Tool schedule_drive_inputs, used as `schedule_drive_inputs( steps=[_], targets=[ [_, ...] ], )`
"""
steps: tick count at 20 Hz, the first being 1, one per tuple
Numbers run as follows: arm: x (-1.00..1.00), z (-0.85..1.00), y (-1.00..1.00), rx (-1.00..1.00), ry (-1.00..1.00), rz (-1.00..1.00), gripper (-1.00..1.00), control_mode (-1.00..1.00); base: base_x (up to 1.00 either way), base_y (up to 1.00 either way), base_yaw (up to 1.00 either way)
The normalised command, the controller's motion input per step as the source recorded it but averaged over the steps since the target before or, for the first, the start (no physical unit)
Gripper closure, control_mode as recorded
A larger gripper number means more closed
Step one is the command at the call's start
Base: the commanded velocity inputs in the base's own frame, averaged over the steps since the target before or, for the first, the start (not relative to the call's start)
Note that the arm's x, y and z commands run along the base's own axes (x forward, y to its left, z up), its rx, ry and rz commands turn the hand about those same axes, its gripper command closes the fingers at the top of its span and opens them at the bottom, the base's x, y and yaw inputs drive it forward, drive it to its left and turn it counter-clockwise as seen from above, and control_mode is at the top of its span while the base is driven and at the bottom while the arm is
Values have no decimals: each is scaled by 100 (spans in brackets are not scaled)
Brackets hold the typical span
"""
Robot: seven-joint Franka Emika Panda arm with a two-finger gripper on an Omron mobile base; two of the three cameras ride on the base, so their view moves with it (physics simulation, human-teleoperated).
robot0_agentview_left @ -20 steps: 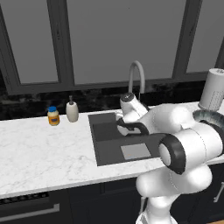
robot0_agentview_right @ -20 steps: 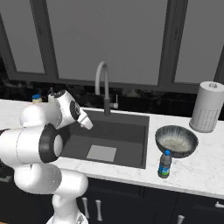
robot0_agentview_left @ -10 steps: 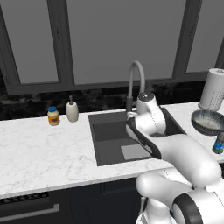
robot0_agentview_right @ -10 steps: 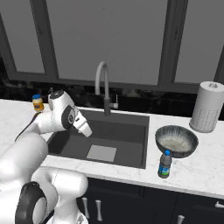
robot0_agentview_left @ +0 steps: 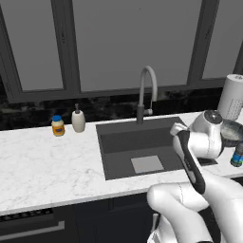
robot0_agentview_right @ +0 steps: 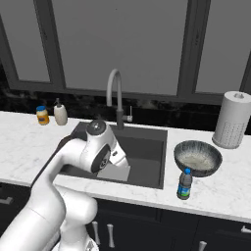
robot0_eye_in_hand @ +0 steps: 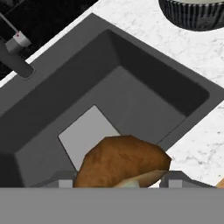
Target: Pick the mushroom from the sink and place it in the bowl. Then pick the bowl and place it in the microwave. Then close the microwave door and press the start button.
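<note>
Over the sink (robot0_eye_in_hand: 131,96), the fingers (robot0_eye_in_hand: 119,181) hold the mushroom (robot0_eye_in_hand: 120,162) between them (its brown cap bulges above). Risk: swinging fast toward the bowl (robot0_agentview_right: 197,158) on the table (robot0_agentview_left: 42,161) could shake it loose.

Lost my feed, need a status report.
Gripper shut on mushroom, above the sink. Bowl waits on the counter. Nothing in the way.
</note>
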Motion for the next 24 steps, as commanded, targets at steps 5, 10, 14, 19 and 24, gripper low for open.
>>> schedule_drive_inputs(
  steps=[5,10,14,19,24],
  targets=[
    [54,52,-71,11,3,0,100,-100,0,0,0],
    [66,48,-74,7,6,0,100,-100,0,0,0],
    [47,48,-81,6,13,-2,100,-100,0,0,0],
    [18,1,-85,0,16,-10,100,-100,0,0,0],
    [20,0,-85,2,20,-7,100,-100,0,0,0]
  ],
)
